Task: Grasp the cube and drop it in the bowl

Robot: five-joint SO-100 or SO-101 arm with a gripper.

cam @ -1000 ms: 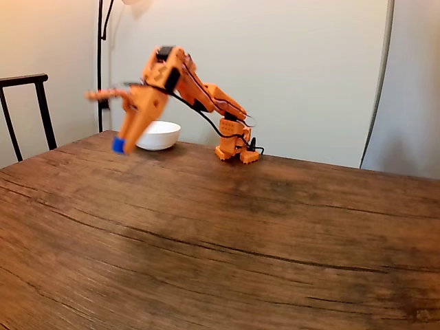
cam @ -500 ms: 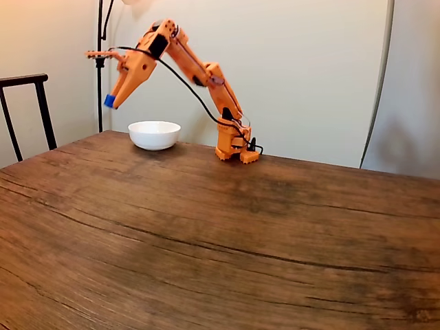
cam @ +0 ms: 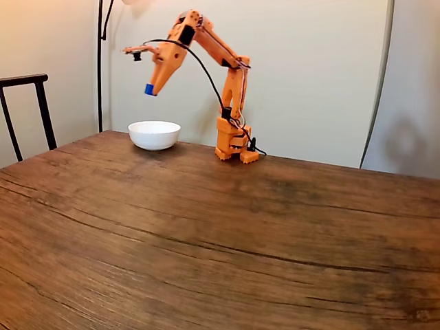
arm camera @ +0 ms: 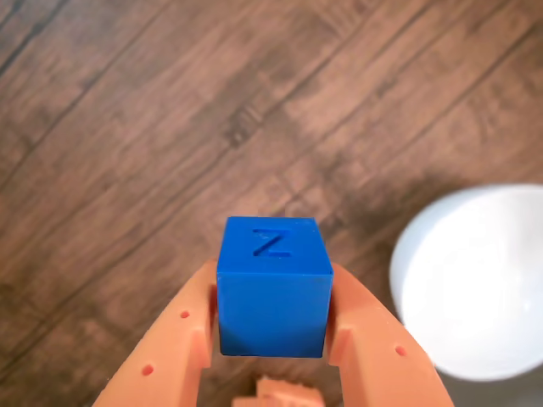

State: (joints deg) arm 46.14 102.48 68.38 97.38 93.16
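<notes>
The orange arm has swung right, carrying the small solid blue plastic cube (arm camera: 273, 287) above the glossy white bowl (cam: 154, 134); the gripper (arm camera: 273, 339) pinches its flat sides. Light, rigid, perhaps slippery.

A dark brown wooden table (cam: 206, 234) with heavy grain and long cracks is seen across the lower part of the fixed view. A plain cream wall (cam: 302, 75) is seen behind it. At 9 o'clock a black chair back (cam: 27, 103) is shown, and at 11 o'clock a thin black lamp pole (cam: 100, 69) is stood against the wall.
</notes>
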